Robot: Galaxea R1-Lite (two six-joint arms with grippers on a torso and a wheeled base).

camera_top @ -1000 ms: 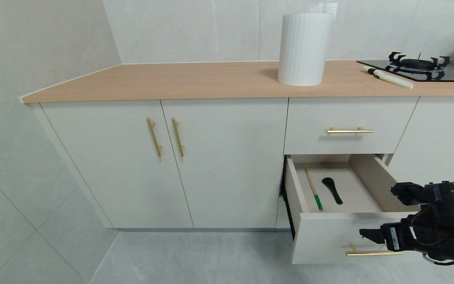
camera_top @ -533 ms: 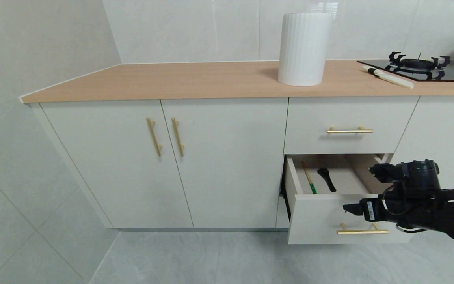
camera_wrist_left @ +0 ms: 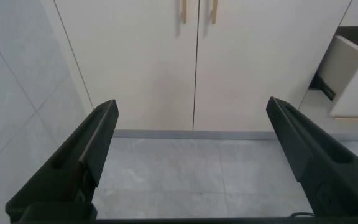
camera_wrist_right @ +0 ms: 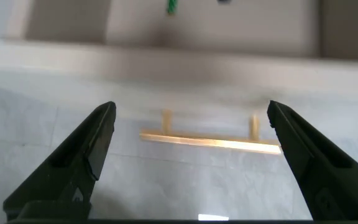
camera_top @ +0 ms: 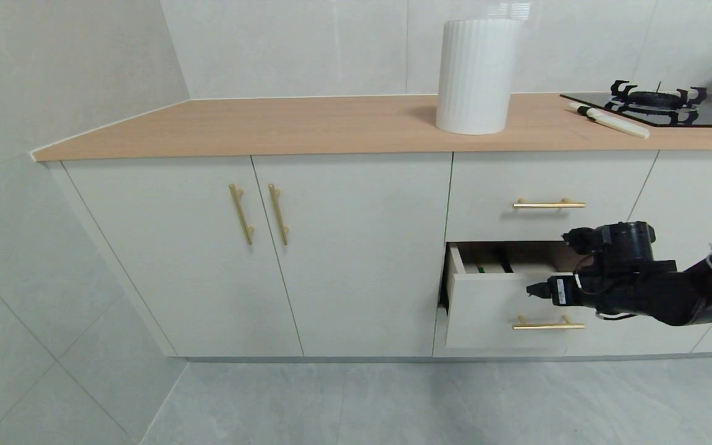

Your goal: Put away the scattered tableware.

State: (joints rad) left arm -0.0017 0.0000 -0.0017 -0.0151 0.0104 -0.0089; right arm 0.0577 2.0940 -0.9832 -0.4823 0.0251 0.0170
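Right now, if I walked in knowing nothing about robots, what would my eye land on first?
Probably the black right gripper, its fingers open, right in front of the lower drawer, which stands slightly open below the wooden counter. Next comes the tall white ribbed container standing on that counter, with a gas hob at the far right.

Countertop (camera_top: 269, 127) is looking like matt wood, drawer front (camera_top: 486, 309) is showing smooth matt white, handle (camera_top: 547, 324) is gleaming brassy metal.
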